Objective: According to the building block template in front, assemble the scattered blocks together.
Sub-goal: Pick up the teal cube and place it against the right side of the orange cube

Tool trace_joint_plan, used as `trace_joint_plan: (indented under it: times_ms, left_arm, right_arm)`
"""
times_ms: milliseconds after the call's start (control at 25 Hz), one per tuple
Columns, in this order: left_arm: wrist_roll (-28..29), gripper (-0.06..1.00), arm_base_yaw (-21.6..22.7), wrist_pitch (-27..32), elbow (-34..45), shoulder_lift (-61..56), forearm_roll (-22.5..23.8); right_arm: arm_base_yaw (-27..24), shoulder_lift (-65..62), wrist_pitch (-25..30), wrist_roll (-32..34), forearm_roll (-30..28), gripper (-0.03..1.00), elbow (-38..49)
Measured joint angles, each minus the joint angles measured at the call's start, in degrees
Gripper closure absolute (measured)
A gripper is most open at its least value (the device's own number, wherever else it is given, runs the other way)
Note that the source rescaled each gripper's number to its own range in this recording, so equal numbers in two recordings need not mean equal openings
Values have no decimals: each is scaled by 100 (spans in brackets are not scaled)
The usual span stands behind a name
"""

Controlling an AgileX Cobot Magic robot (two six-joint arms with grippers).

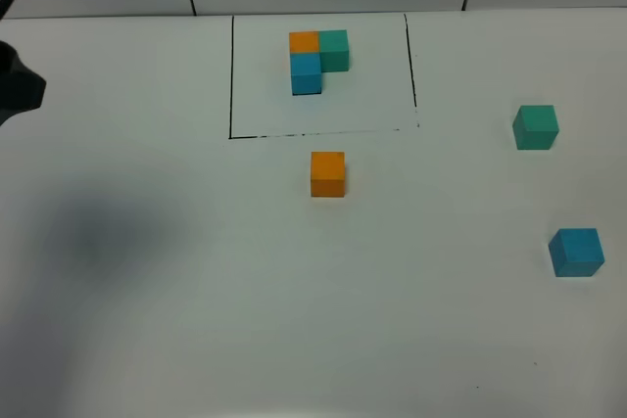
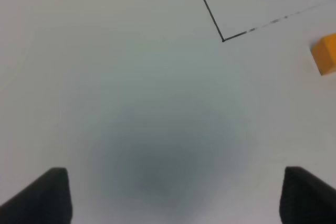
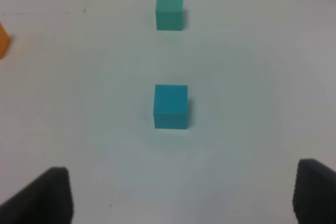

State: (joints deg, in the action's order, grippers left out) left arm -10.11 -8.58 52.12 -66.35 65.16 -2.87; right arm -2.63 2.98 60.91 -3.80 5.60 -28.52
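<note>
The building block template [image 1: 318, 59] is an L of orange, teal-green and blue cubes inside a thin black frame [image 1: 232, 75] at the back middle. The loose orange cube [image 1: 327, 174] sits just in front of the frame. The loose teal-green cube [image 1: 535, 127] and the loose blue cube [image 1: 576, 252] sit at the right. My left gripper [image 2: 170, 198] is open and empty above bare table; the orange cube [image 2: 326, 53] is off to one side. My right gripper [image 3: 181, 198] is open and empty, with the blue cube [image 3: 171, 106] ahead and the teal-green cube [image 3: 169, 10] beyond it.
A dark part of the left arm [image 1: 15, 85] shows at the left edge of the exterior view, with a soft shadow [image 1: 98, 232] on the white table below it. The frame's corner [image 2: 223, 39] shows in the left wrist view.
</note>
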Motion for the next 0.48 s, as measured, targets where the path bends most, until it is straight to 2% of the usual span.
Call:
trace_joint_plan:
  times_ms: [480]
  left_arm:
    - [300, 23, 0, -95, 1362, -2221, 51]
  right_arm:
    - [0, 0, 0, 5, 0, 24, 0]
